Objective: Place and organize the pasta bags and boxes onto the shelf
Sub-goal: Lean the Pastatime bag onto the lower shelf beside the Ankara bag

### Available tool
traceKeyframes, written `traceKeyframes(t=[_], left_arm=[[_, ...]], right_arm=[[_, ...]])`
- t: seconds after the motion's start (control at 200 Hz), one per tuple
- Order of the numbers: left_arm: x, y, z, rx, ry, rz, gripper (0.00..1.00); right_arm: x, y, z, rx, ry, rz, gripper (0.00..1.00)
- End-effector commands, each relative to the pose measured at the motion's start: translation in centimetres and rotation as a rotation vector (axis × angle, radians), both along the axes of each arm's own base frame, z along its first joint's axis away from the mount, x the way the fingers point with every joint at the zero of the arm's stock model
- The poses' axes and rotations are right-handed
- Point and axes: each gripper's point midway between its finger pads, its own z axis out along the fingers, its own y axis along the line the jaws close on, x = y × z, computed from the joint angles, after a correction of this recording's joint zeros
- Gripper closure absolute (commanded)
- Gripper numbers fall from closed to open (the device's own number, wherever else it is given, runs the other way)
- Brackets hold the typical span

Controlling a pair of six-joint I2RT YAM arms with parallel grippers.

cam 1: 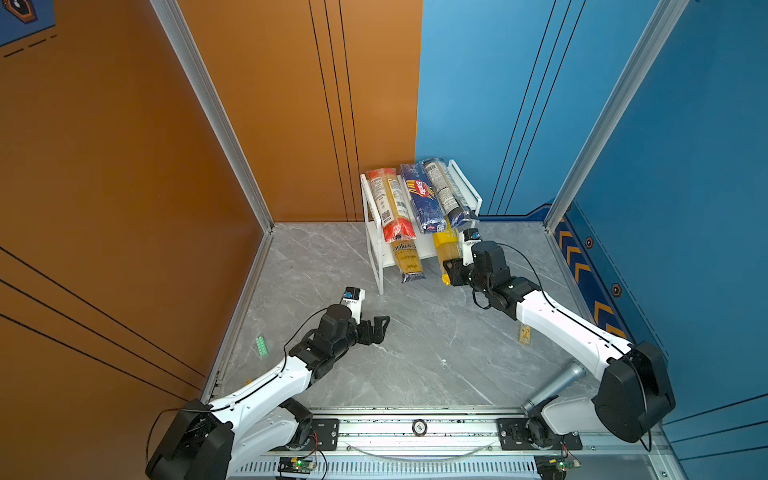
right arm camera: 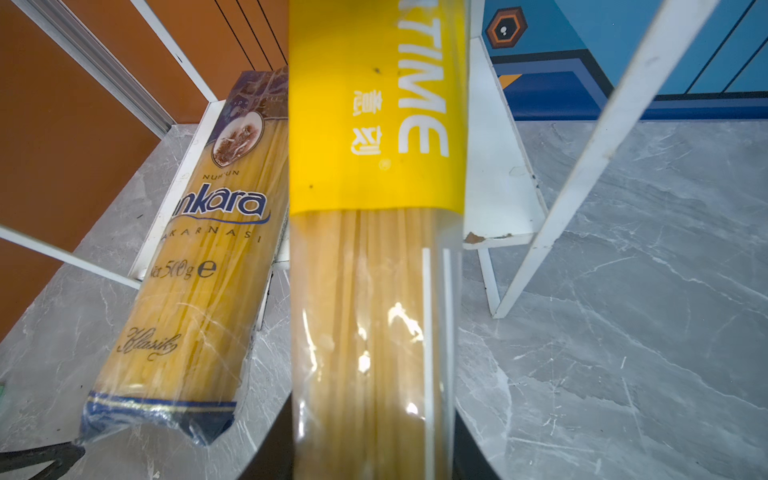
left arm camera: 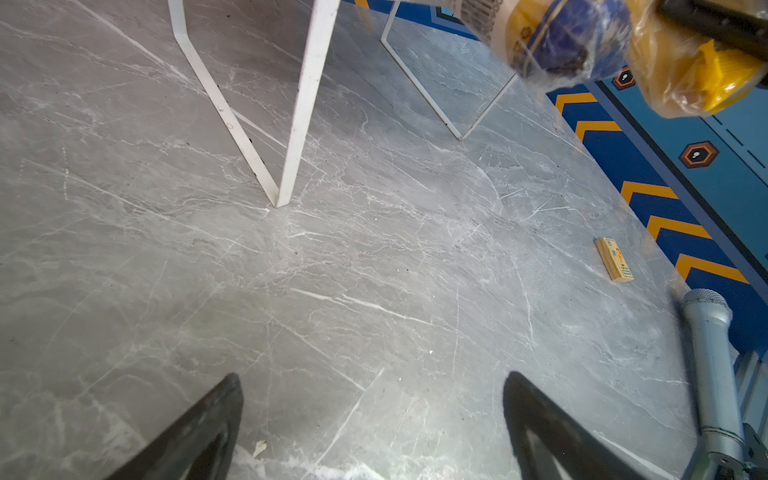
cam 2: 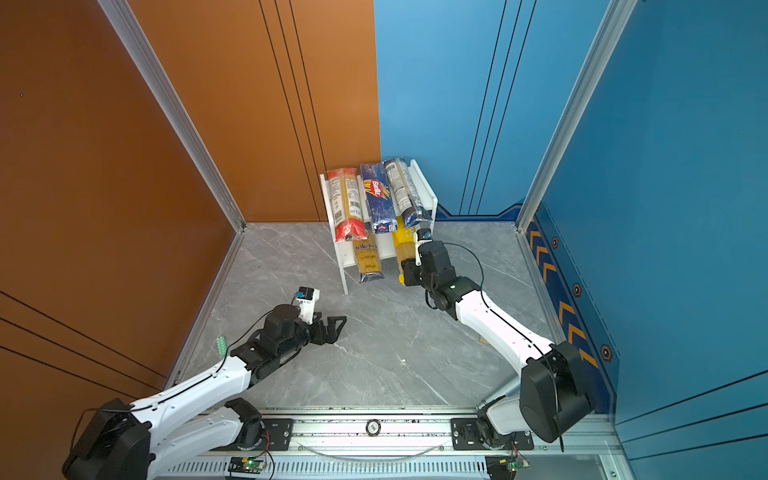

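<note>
The white shelf point(cam 1: 467, 185) point(cam 2: 424, 180) stands at the back of the table. On its top board lie three pasta packs: red-ended clear point(cam 1: 390, 203), dark blue Barilla point(cam 1: 422, 197) and clear with dark-blue label point(cam 1: 446, 191). The blue-yellow Ankara pack point(cam 1: 407, 257) point(right arm camera: 199, 270) lies on the lower board, its near end sticking out in front. Beside it, my right gripper point(cam 1: 451, 270) point(right arm camera: 374, 415) is shut on the near end of the bright yellow pack point(cam 1: 446, 247) point(right arm camera: 374, 124), whose far end reaches under the top board. My left gripper point(cam 1: 380, 328) point(left arm camera: 372, 378) hangs open and empty over the table.
A small tan block point(cam 1: 525, 334) point(left arm camera: 615, 259) lies near the right wall. A silver cylinder point(cam 1: 557, 384) point(left arm camera: 706, 353) lies at the front right by the right arm's base. A green piece point(cam 1: 262, 346) sits just inside the left table edge. Walls close the back and sides.
</note>
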Motion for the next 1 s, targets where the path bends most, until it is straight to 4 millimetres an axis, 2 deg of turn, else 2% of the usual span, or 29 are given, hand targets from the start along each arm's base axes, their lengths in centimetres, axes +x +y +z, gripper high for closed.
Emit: traceKeyframes(t=[0.0,0.511,0.991], left_arm=[[-0.1,0.2,-0.3,-0.007,-0.001,0.000,0.02],[0.0,0.2,-0.3,-0.003,-0.004,0.001,0.02],[0.0,0.4,-0.3,0.002,-0.008,0.003,0.02]], right_arm=[[1.8,0.6,6.4,0.122,-0.208,-0.011,1.00],[2.8,1.3,6.3,0.138,-0.225,-0.011,1.00],[3.9,2.0,5.4,0.137,-0.221,-0.010,1.00]])
